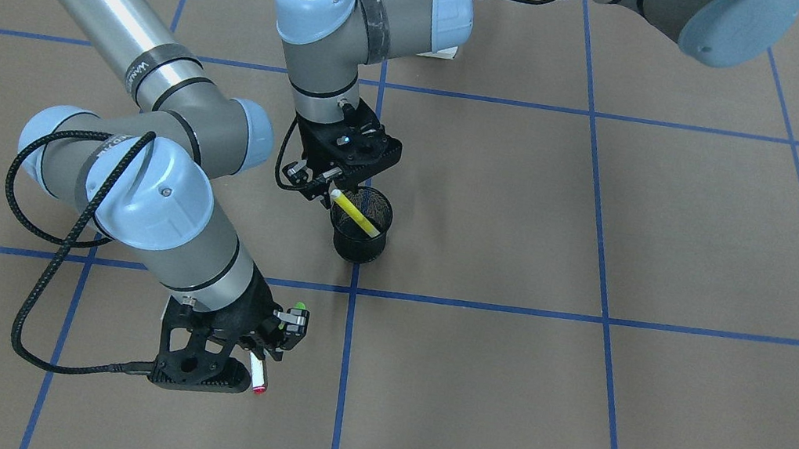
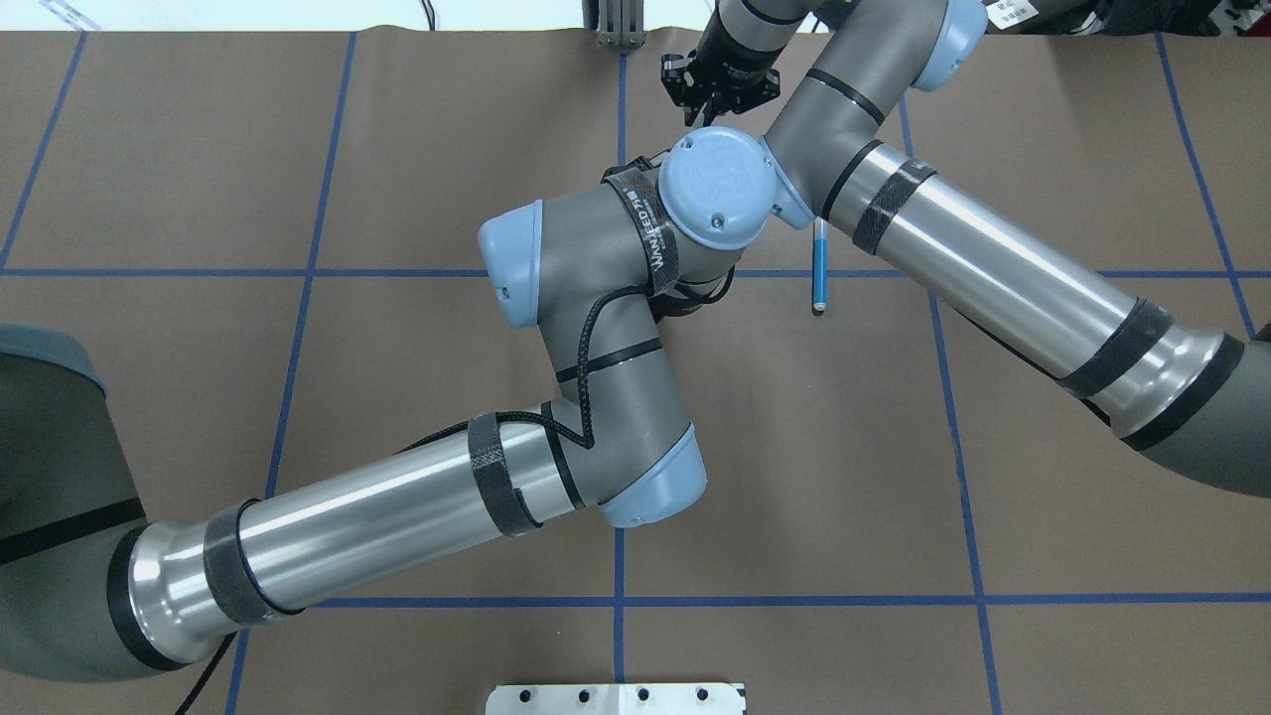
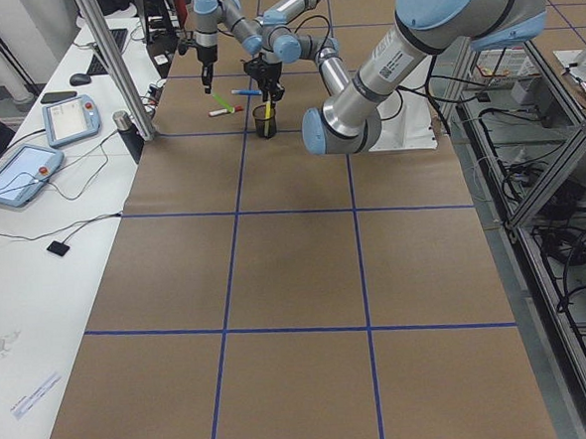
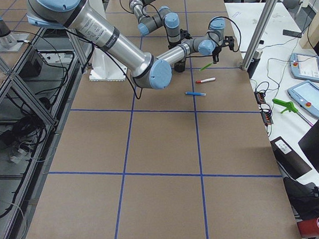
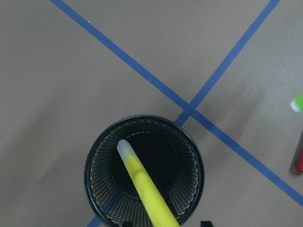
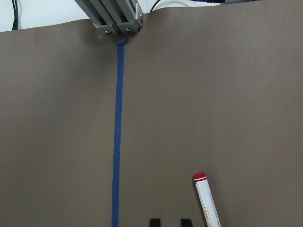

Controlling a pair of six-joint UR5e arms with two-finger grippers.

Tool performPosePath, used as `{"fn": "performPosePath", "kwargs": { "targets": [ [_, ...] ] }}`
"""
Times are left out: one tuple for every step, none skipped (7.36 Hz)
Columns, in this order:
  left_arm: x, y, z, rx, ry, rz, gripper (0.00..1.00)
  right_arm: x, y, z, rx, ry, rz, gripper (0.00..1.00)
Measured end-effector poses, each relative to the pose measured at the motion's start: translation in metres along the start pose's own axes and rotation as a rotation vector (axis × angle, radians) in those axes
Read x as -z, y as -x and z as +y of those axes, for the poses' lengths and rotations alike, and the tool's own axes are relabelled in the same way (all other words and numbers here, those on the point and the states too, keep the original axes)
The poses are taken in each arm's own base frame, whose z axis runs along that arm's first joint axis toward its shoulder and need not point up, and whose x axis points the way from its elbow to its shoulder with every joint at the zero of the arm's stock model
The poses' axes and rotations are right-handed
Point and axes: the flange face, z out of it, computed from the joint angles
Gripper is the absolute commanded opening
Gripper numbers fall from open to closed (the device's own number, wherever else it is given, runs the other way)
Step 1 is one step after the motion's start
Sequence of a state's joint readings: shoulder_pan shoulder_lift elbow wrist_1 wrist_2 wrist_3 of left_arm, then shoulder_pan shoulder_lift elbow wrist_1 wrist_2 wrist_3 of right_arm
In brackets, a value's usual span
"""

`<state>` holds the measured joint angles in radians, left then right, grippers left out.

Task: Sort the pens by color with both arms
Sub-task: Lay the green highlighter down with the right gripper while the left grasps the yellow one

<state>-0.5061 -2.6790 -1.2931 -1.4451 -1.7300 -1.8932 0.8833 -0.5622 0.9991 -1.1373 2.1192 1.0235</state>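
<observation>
The yellow pen (image 1: 355,213) leans in the black mesh cup (image 1: 359,244). My left gripper (image 1: 318,185) hovers right over the cup. In the left wrist view the pen (image 5: 144,189) runs up between the jaws (image 5: 165,223), which stand wider than it, so the gripper is open. My right gripper (image 1: 282,334) is nearly closed, above the white pen with the red cap (image 6: 207,201), which lies just right of its fingertips (image 6: 186,222). That gripper holds the green pen (image 1: 300,308). The blue pen (image 2: 820,268) lies alone on the table, partly under the right arm.
An aluminium post (image 6: 116,16) stands at the table's far edge, close to the right gripper. The two arms cross closely above the table's middle (image 2: 715,189). Blue tape lines (image 1: 337,405) grid the brown table. The white base plate (image 2: 616,695) is at the near edge.
</observation>
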Motion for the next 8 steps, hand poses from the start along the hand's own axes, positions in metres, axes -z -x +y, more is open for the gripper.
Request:
{"fn": "performPosePath", "kwargs": {
  "targets": [
    [-0.002,0.001,-0.001,0.0,-0.002,-0.003,0.02,-0.002,0.007,0.003,0.004,0.01,0.006,0.31],
    [-0.004,0.002,-0.003,0.0,-0.004,-0.005,0.0,-0.004,0.011,0.006,0.007,0.018,0.01,0.68],
    [-0.003,0.002,-0.005,-0.005,-0.006,-0.004,0.0,-0.006,0.012,0.007,0.005,0.021,0.016,0.84],
    [0.002,0.001,-0.009,-0.017,-0.007,0.006,0.0,-0.007,0.012,0.008,-0.002,0.017,0.027,0.84],
    [0.014,0.002,-0.016,-0.038,-0.005,0.025,0.0,-0.007,0.011,0.007,-0.008,0.011,0.036,0.85],
    [0.024,0.01,-0.025,-0.062,-0.002,0.046,0.0,-0.004,0.01,0.004,-0.012,0.005,0.038,0.87],
    [0.031,0.025,-0.034,-0.086,0.001,0.067,0.0,0.009,0.002,-0.007,-0.02,-0.002,0.028,0.91],
    [0.038,0.037,-0.044,-0.103,0.001,0.085,0.0,0.029,-0.018,-0.026,-0.044,-0.001,0.014,0.97]
  ]
}}
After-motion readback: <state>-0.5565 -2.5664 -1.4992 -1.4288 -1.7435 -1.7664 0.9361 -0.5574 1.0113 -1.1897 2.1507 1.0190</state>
